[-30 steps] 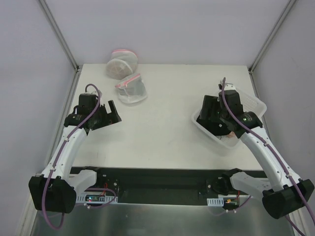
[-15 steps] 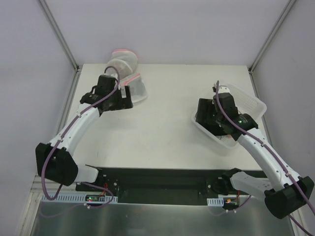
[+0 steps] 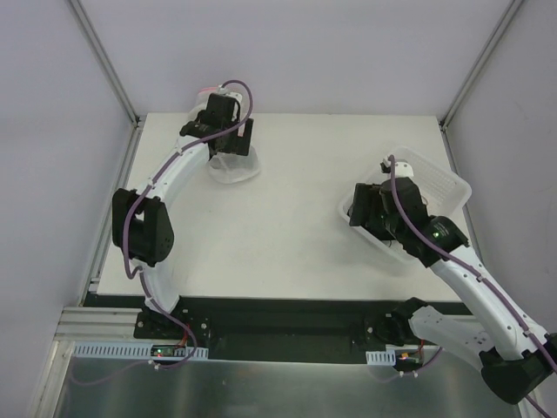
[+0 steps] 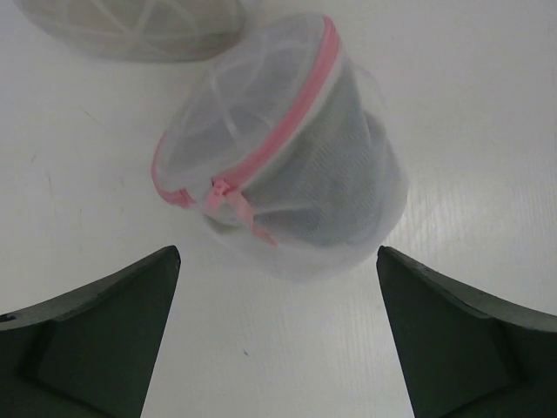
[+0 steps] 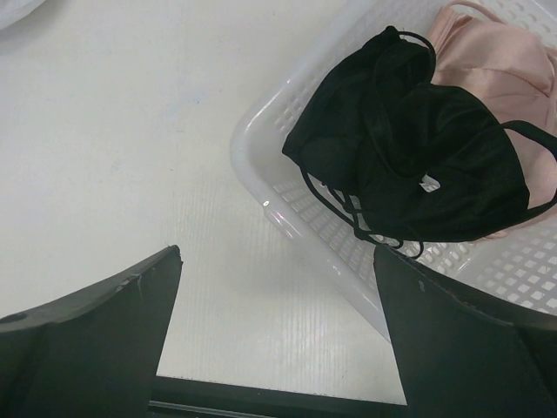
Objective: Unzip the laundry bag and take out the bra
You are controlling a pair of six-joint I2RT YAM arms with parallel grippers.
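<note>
The laundry bag (image 4: pixel 287 174) is a floppy white mesh pouch with a pink zipper rim, lying on its side at the far left of the table (image 3: pixel 287 218). Its pink zipper pull (image 4: pixel 231 198) faces the camera in the left wrist view. Only a greyish shape shows through the mesh, so the bra is hidden. My left gripper (image 4: pixel 277 257) hovers just above and short of the laundry bag (image 3: pixel 237 168), open, both fingers apart from it. My right gripper (image 5: pixel 277 254) is open and empty over the table by the basket's near-left wall.
A second, firmer mesh bag (image 4: pixel 130 26) stands just beyond the laundry bag, mostly hidden behind the left arm in the top view. A white plastic basket (image 5: pixel 248 165) at the right holds a black garment (image 5: pixel 418 157) and a beige-pink bra (image 5: pixel 496 52).
The left arm has stretched out to the far left corner, bringing its gripper over the laundry bag. The right gripper has drifted slightly nearer, by the basket's edge.
</note>
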